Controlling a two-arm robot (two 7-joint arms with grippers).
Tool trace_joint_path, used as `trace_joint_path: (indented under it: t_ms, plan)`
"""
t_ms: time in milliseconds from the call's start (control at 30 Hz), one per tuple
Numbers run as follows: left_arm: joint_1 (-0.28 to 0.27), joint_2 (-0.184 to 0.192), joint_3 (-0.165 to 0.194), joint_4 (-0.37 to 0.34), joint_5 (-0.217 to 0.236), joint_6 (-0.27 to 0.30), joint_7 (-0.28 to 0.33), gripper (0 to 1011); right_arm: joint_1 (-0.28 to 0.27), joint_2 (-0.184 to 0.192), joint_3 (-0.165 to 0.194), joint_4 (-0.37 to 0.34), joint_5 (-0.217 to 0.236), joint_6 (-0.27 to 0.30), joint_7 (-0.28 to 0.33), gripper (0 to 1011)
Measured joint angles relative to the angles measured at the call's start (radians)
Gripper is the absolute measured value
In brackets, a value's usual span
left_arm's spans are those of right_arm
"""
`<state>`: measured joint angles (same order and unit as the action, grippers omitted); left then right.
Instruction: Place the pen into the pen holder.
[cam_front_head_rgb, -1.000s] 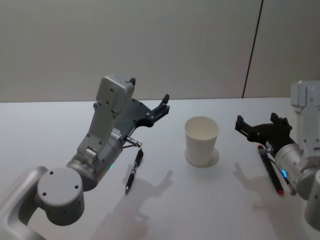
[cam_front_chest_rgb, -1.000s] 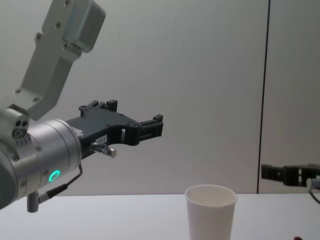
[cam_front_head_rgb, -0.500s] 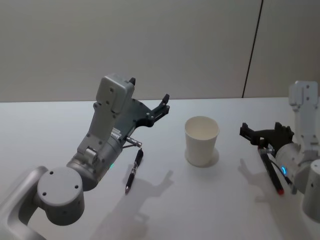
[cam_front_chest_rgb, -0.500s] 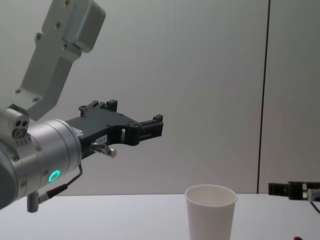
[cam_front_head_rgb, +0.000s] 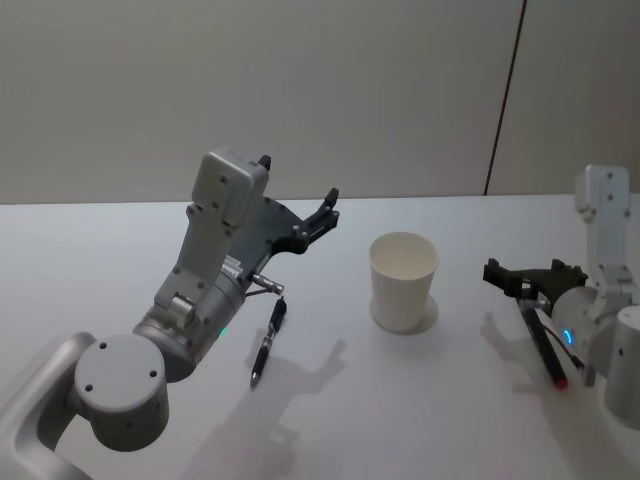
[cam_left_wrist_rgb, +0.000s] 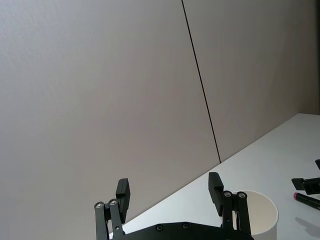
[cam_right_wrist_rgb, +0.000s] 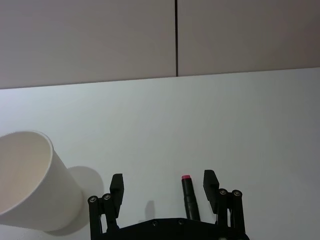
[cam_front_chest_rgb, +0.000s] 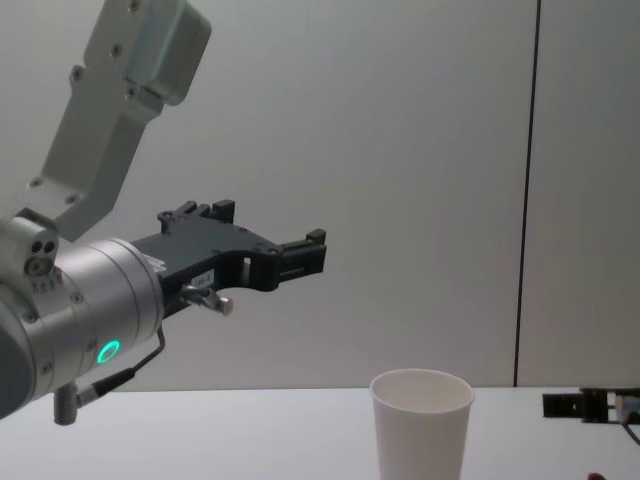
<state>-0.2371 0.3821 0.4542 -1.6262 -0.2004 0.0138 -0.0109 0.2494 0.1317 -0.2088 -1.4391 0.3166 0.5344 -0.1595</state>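
White desk (cam_front_head_rgb: 420, 410) noted, paper-cup pen holder (cam_front_head_rgb: 403, 282) stood upright near its centre, black pen (cam_front_head_rgb: 268, 341) lay flat to its left, dark red-tipped pen (cam_front_head_rgb: 545, 350) lay flat to its right, both apart from it.

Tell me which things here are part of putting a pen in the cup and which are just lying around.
Part of the job:
- pen holder, a white paper cup
- red-tipped pen, lying on the table below the open right gripper

Just lying about, apparently:
- black pen, on the table to the left of the pen holder
- left gripper, open, raised, idle
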Motion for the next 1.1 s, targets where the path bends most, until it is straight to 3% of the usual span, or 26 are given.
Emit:
trace_joint_path:
  t_ms: [567,1100]
  plan:
    - [0.000,0.000,0.000,0.000,0.000,0.000,0.000,1003,0.082,-0.023,-0.003,0.157,-0.059,0.034,0.042,1001]
    - [0.000,0.000,0.000,0.000,0.000,0.000,0.000,1003,0.126,-0.033,0.014,0.262,-0.059,0.052,0.055,981]
